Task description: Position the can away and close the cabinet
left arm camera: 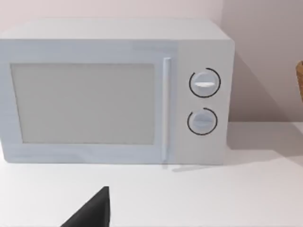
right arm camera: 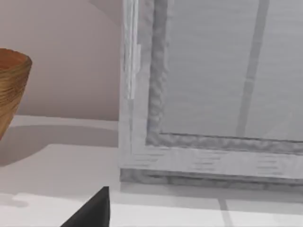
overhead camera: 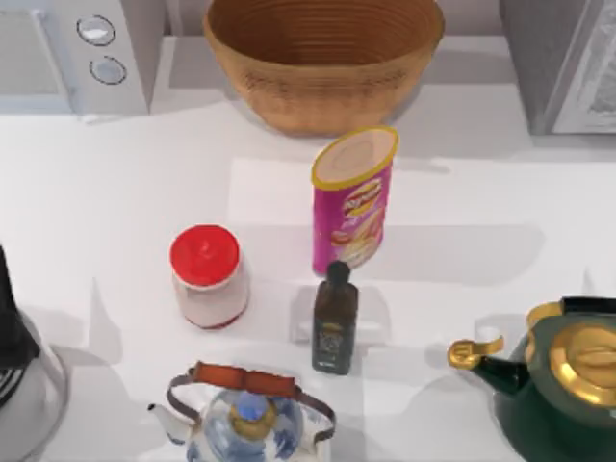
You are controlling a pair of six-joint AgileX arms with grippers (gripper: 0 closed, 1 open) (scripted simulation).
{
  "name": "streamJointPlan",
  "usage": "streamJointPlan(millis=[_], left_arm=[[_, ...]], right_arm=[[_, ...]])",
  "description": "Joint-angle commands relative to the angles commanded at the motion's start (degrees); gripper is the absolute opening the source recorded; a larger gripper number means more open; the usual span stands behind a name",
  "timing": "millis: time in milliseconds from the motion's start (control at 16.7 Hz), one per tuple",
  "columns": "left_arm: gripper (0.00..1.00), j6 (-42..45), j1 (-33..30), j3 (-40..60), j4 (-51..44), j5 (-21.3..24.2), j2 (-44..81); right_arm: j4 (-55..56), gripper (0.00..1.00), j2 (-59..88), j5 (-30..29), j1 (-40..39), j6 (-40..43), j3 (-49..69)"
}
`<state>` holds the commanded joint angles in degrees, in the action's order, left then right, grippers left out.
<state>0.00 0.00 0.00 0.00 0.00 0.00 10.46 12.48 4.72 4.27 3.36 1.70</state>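
Note:
The can (overhead camera: 352,197) is a tall pink chip tube with a yellow rim, standing upright at the table's middle, just in front of the basket. The grey cabinet (overhead camera: 566,65) stands at the back right corner. In the right wrist view the cabinet's front (right arm camera: 213,94) is close, with a thin pale door edge (right arm camera: 130,71) at its side; I cannot tell how far it stands open. One dark fingertip (right arm camera: 94,210) of my right gripper shows there. One dark fingertip (left arm camera: 94,210) of my left gripper points toward the microwave (left arm camera: 113,94). Both grippers are far from the can.
A woven basket (overhead camera: 322,91) sits at the back centre and a microwave (overhead camera: 72,53) at the back left. A red-lidded jar (overhead camera: 206,276), a dark bottle (overhead camera: 335,320), a blue-white teapot (overhead camera: 245,419) and a green-gold teapot (overhead camera: 558,385) crowd the front.

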Motion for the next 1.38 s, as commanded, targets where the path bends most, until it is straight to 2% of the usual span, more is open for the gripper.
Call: streamJointPlan(millis=[180, 480, 840, 1080, 1380], left_arm=[[1.0, 0.0, 0.0, 0.0, 0.0, 0.0, 0.0], [1.0, 0.0, 0.0, 0.0, 0.0, 0.0, 0.0], [1.0, 0.0, 0.0, 0.0, 0.0, 0.0, 0.0], [1.0, 0.0, 0.0, 0.0, 0.0, 0.0, 0.0], [1.0, 0.0, 0.0, 0.0, 0.0, 0.0, 0.0]], right_arm=[[12.66, 1.0, 14.11, 4.18, 3.52, 1.63, 1.6], [40.08, 1.0, 45.92, 10.85, 9.25, 2.51, 5.38], [67.92, 1.0, 81.09, 14.86, 15.21, 2.14, 6.77], [76.01, 1.0, 94.29, 15.44, 17.64, 2.17, 4.77], [77.67, 1.0, 98.44, 15.43, 18.43, 2.26, 3.32]])
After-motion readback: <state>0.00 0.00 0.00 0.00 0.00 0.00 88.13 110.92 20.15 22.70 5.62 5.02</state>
